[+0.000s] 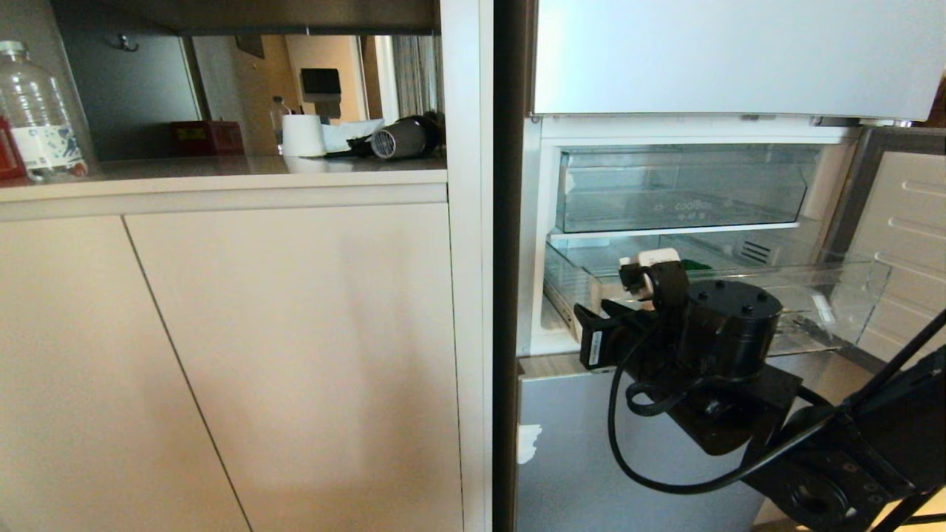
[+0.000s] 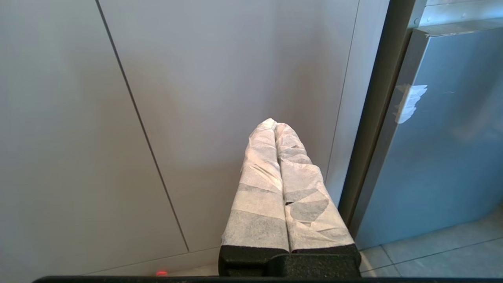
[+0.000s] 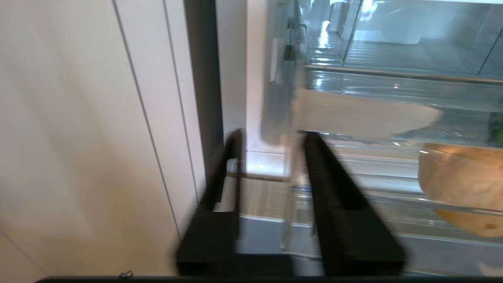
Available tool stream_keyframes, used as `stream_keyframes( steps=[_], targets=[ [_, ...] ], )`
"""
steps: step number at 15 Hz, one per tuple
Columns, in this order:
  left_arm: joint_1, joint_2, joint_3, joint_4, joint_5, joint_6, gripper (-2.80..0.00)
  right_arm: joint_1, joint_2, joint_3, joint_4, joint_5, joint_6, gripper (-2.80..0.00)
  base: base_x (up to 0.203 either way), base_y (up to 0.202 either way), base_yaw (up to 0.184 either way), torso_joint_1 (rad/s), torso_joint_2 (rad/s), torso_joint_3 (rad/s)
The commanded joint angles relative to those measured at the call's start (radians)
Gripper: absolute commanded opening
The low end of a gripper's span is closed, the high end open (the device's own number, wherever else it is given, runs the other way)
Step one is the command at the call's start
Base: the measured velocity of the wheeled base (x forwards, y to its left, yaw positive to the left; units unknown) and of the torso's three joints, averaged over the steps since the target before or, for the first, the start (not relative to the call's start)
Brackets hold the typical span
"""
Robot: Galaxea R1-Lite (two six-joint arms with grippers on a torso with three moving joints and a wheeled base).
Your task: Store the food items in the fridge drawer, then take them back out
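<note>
A: Fridge drawer [image 1: 828, 284] stands pulled out; the right pincer [image 3: 271, 141] sits at its near left corner, fingers apart, holding nothing.

B: Potato [image 3: 463, 184] lies inside, pepper [image 1: 695, 264] behind. Probably retrieval next: reach in over the front wall.

A: Left pincer [image 2: 275, 127] together, parked.

Counter [image 1: 222, 177]: pale top above the cabinet doors, left of the fridge.
On counter, far left: clear water bottle [image 1: 37, 111] upright, a red box [image 1: 9, 151] touching its left side.
On counter, further back: second red box [image 1: 207, 137], white cup [image 1: 304, 135], a dark cylindrical appliance [image 1: 403, 137] lying on its side.
Fridge drawer [image 1: 850, 288]: clear, pulled out, ribbed bottom.
In drawer: tan potato [image 3: 463, 188] on the bottom; bell pepper [image 1: 695, 264] seen only as a green sliver behind it.
Upper drawer [image 1: 680, 188]: clear, pushed in, faint lettering on its front.
</note>
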Motion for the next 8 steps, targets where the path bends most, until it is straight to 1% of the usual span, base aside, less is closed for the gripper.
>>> stream_keyframes(
  steps=[1, 4, 6, 8],
  targets=[
    [0.0, -0.001, 0.0, 0.001, 0.0, 0.0, -2.8, -0.001, -0.001, 0.002, 0.004, -0.009, 0.001, 0.0, 0.0, 0.0, 0.0, 0.0, 0.0, 0.0],
    [0.0, -0.002, 0.0, 0.001, 0.0, 0.0, -2.8, 0.009, -0.035, 0.041, 0.004, -0.01, 0.001, 0.0, 0.0, 0.0, 0.0, 0.0, 0.0, 0.0],
    [0.0, -0.002, 0.0, 0.0, 0.0, 0.0, -2.8, 0.022, -0.081, 0.102, 0.005, -0.011, 0.002, 0.0, 0.0, 0.0, 0.0, 0.0, 0.0, 0.0],
    [0.0, -0.002, 0.0, 0.001, 0.0, 0.0, -2.8, 0.044, -0.126, 0.168, 0.005, -0.034, 0.003, 0.0, 0.0, 0.0, 0.0, 0.0, 0.0, 0.0]
  ],
)
